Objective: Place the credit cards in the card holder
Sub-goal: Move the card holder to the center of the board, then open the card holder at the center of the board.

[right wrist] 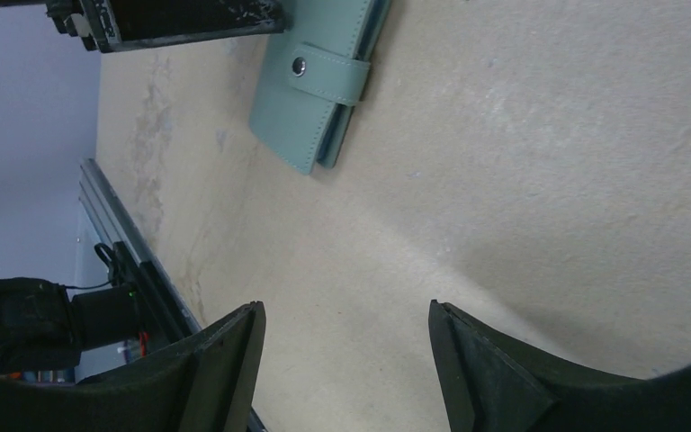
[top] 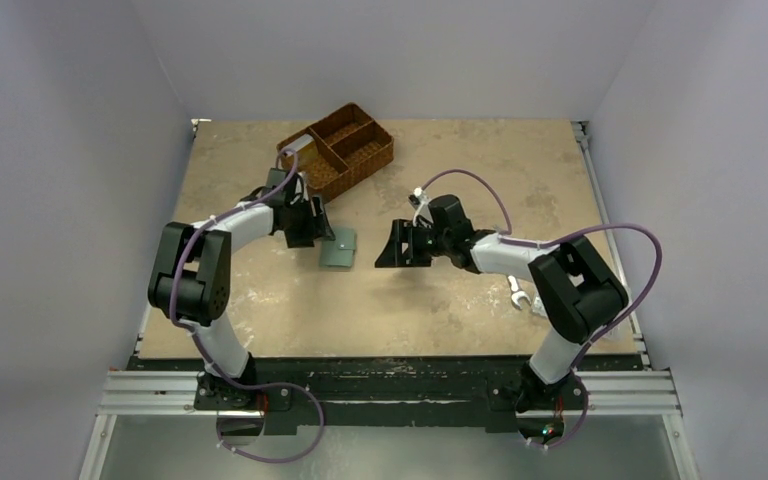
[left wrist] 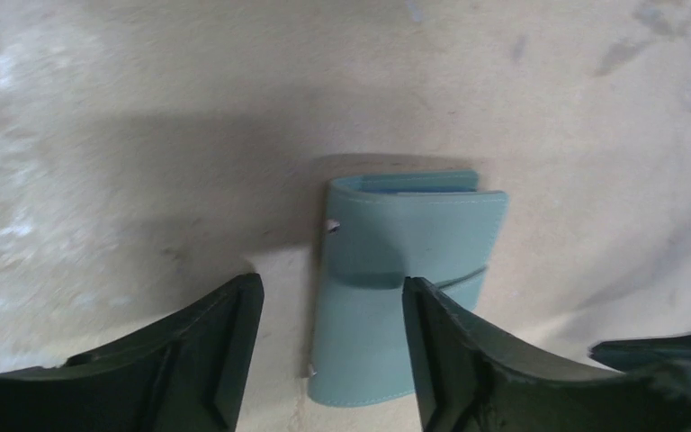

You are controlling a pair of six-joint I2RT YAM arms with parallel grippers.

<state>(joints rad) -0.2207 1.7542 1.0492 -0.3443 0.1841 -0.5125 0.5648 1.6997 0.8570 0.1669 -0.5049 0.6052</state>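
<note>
Left end effector (top: pixel 310 222) (left wrist: pixel 333 297) is held open over the folded card holder (top: pixel 339 252) (left wrist: pixel 414 234) (right wrist: pixel 310 90), which is laid flat on the worktop (top: pixel 460 300), while right end effector (top: pixel 395 245) (right wrist: pixel 346 315) is held open and empty near its right side.

Lots of bare bench (top: pixel 460 320) in the middle and at the near side; tight at the far left.
Far left blocked by the wicker basket (top: pixel 338 148), with the left pincer (top: pixel 305 222) just in front of it, spread wide over the card holder (top: pixel 338 250). Open path across bare bench from the card holder to the right pincer (top: pixel 400 245), also spread wide. Small wrench (top: pixel 520 293) in the way beside the right arm.
</note>
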